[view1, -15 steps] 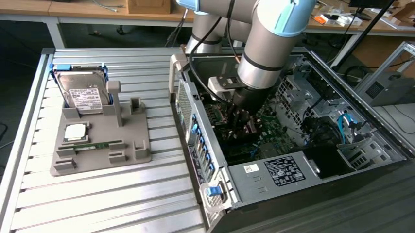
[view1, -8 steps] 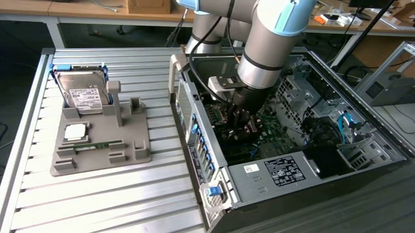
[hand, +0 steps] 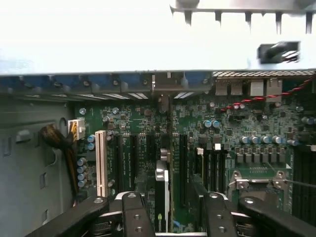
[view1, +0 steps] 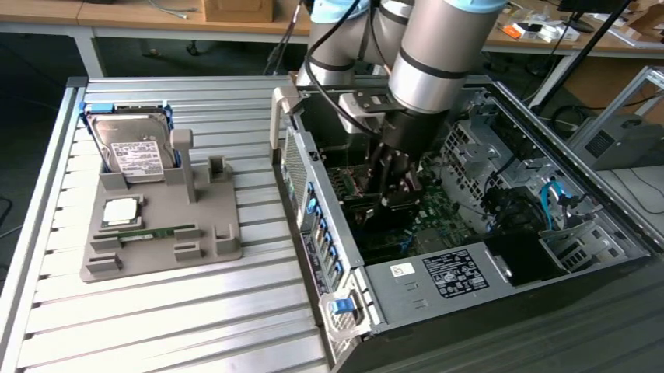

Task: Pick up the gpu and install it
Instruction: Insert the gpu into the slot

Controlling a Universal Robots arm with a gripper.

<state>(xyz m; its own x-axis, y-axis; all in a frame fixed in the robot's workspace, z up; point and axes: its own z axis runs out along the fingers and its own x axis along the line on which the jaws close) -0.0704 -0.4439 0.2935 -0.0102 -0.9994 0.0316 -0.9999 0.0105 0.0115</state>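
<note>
the exterior view is evenly and softly lit from above, with no hard shadows on the ribbed table (view1: 155, 311). the inside of the computer case (view1: 623, 241) is much dimmer, and the arm (view1: 436, 70) darkens the boards beneath it. the arm's grey shell carries a pale sheen. in the wrist view the case wall (hand: 123, 44) is blown out to near white, its detail lost in glare. the motherboard (hand: 237, 123) below sits in dim light yet reads fairly crisp. the black fingers (hand: 133, 217) closest to the lens look soft and slightly blurred.
</note>
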